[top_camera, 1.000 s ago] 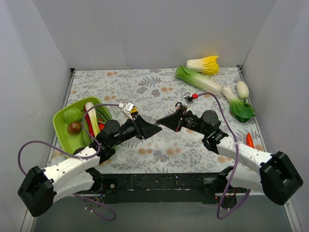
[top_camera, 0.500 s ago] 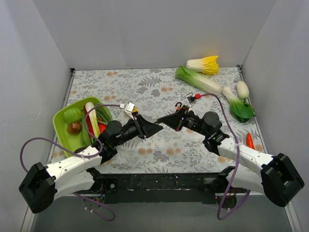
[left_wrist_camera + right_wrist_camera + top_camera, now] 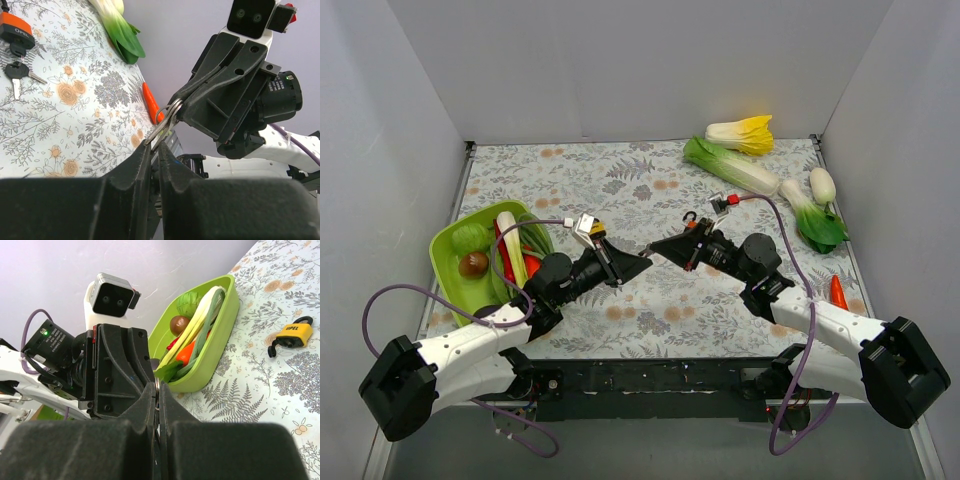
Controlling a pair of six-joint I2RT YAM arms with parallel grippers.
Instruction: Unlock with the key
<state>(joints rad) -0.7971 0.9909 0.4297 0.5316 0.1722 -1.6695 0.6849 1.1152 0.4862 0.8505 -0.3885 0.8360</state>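
Observation:
The key [image 3: 162,125] is a small silver bunch on a ring, held in the air between both grippers above the middle of the table. My left gripper [image 3: 152,146] [image 3: 638,264] is shut on the silver blades. My right gripper [image 3: 158,387] [image 3: 658,249] faces it tip to tip and is shut on the ring end. An orange padlock [image 3: 15,31] lies on the floral cloth with another black-headed key bunch [image 3: 16,74] beside it. A yellow padlock [image 3: 292,335] lies on the cloth, shackle to the left.
A green tray [image 3: 445,245] of vegetables stands at the left. At the back right lie a napa cabbage [image 3: 730,165], a yellow-leafed cabbage [image 3: 742,133], a bok choy [image 3: 815,220] and a white radish [image 3: 822,185]. A red chilli [image 3: 837,290] lies by the right wall.
My left gripper has gone from open to shut on the key's blades. Both arms have edged slightly, their tips staying together.

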